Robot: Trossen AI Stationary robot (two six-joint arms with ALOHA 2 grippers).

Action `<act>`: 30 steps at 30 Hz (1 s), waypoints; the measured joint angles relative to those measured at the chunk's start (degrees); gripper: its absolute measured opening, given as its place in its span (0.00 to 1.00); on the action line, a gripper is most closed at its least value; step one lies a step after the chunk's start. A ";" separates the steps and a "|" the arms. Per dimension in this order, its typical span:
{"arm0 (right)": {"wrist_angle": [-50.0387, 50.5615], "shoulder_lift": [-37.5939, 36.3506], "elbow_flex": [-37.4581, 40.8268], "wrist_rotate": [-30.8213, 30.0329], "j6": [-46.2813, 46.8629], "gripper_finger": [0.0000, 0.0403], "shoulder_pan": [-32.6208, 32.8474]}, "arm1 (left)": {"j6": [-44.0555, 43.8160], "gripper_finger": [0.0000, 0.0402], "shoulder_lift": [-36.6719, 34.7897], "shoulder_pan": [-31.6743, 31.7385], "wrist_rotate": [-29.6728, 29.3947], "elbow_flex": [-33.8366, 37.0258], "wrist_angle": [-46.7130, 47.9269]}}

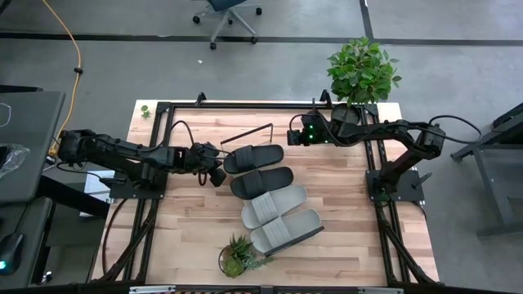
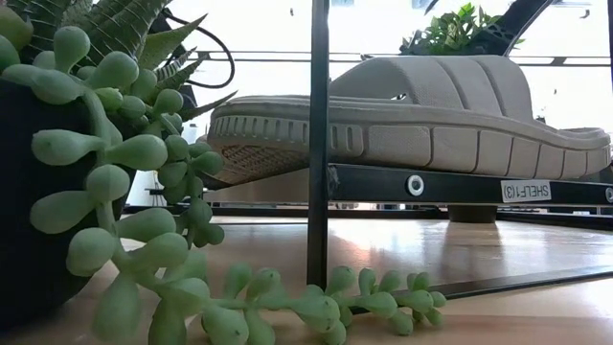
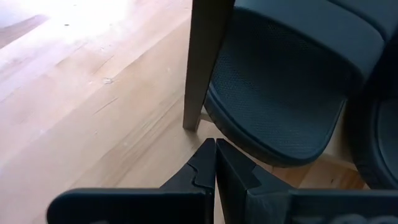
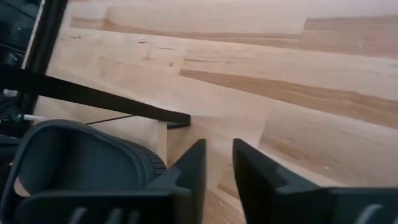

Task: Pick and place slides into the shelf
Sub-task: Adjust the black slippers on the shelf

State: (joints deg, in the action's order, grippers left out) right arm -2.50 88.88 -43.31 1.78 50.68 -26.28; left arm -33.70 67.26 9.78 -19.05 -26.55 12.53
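Four slides lie side by side on the shelf (image 1: 247, 132), in a slanting row: two black ones (image 1: 253, 158) (image 1: 261, 181) and two light grey ones (image 1: 274, 206) (image 1: 286, 231). The low view shows a grey slide (image 2: 412, 115) resting sole-down on the shelf board (image 2: 431, 184). My left gripper (image 1: 216, 174) (image 3: 216, 149) is shut, low over the table at the toe end of the black slide (image 3: 280, 93). My right gripper (image 1: 292, 135) (image 4: 217, 158) is narrowly open, off the other end of the farthest black slide (image 4: 81, 162), touching nothing. My left gripper's shut fingertips (image 3: 205, 152) stand level, coming from the table's left, right at the toe rim (image 3: 233, 140) of a black slide. I cannot tell whether they touch it. The slide lies flat on the shelf.
A leafy potted plant (image 1: 359, 69) stands at the table's far right corner. A succulent pot (image 1: 237, 257) (image 2: 105, 172) sits at the near edge, close to the last grey slide. The shelf's black rod frame (image 3: 199, 62) (image 4: 93, 96) rises beside both grippers. Bare tabletop lies to either side.
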 joint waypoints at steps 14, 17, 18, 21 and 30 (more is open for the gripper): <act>-2.32 0.00 0.00 1.91 -1.71 0.00 -1.14 | -1.25 0.00 0.00 0.00 -1.57 0.00 1.27; -2.81 0.00 0.00 2.38 -1.71 0.00 -1.11 | -1.28 0.00 0.02 0.01 -1.57 0.00 1.55; -2.98 0.07 0.00 2.58 -1.71 0.00 -1.11 | -1.29 0.00 0.02 0.00 -1.57 0.00 1.56; -4.30 1.15 0.00 3.53 -1.71 0.00 -1.11 | -1.30 0.00 0.02 0.00 -1.61 0.00 1.52; -8.43 4.63 0.00 5.35 0.10 0.00 -0.68 | -1.35 0.00 0.02 0.01 -3.30 0.00 1.44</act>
State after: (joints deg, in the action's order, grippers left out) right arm -10.93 93.51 -43.31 7.13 50.78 -26.96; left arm -35.05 67.29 9.79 -22.35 -26.55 13.98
